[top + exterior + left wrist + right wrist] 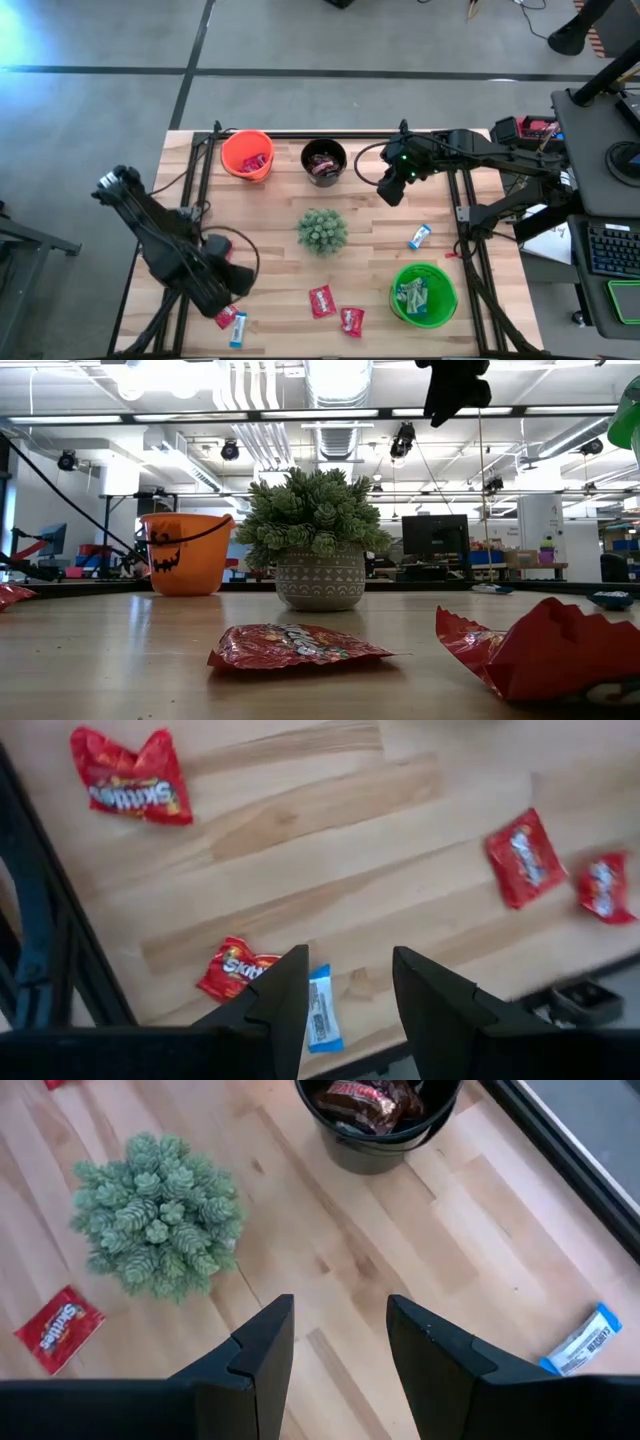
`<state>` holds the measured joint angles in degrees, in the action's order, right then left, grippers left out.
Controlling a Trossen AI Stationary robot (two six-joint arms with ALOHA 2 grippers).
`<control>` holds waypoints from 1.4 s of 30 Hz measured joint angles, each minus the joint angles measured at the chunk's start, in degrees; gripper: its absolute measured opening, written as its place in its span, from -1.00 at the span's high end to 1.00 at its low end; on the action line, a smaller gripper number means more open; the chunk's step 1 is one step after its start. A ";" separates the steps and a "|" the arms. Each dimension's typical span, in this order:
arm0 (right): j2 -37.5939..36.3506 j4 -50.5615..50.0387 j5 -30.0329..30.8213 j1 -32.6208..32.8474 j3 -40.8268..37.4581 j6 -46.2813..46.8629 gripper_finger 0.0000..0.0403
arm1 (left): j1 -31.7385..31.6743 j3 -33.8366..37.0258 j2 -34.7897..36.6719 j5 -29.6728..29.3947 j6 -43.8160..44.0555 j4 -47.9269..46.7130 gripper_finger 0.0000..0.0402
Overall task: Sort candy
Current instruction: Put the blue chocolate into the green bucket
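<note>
The candy lies scattered on the wooden table. Near the front left, a red pack [227,317] and a light-blue bar [238,330] lie side by side. Two red packs [322,300] [351,320] lie at the front centre, and a blue bar [419,237] lies to the right. My left gripper [350,1005] hangs open above the red pack [235,970] and blue bar [322,1010], touching nothing. My right gripper [340,1350] is open, high over the table to the right of the plant and the black bucket [380,1140], which holds brown candy.
An orange bucket [247,155] holding red candy stands at the far left. A green bucket [423,293] holding blue candy stands at the front right. A spiky green potted plant [322,230] stands mid-table. Dark frame rails [190,180] run along both table sides.
</note>
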<state>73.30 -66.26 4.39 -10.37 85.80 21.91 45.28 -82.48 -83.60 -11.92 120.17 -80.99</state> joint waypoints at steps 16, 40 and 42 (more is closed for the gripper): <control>0.00 -1.49 -0.21 6.04 0.00 3.81 0.24 | 5.88 0.00 -11.46 5.51 14.68 7.26 0.36; 0.00 -1.44 -0.16 15.54 0.00 8.20 0.24 | 8.00 0.00 -25.47 12.43 15.87 17.78 0.36; 0.00 -1.42 -0.14 15.65 0.00 8.20 0.24 | 8.00 0.00 -26.40 13.02 15.92 18.80 0.36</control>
<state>73.30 -67.68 4.25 5.28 85.80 30.11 53.28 -82.48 -110.01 1.10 136.09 -62.19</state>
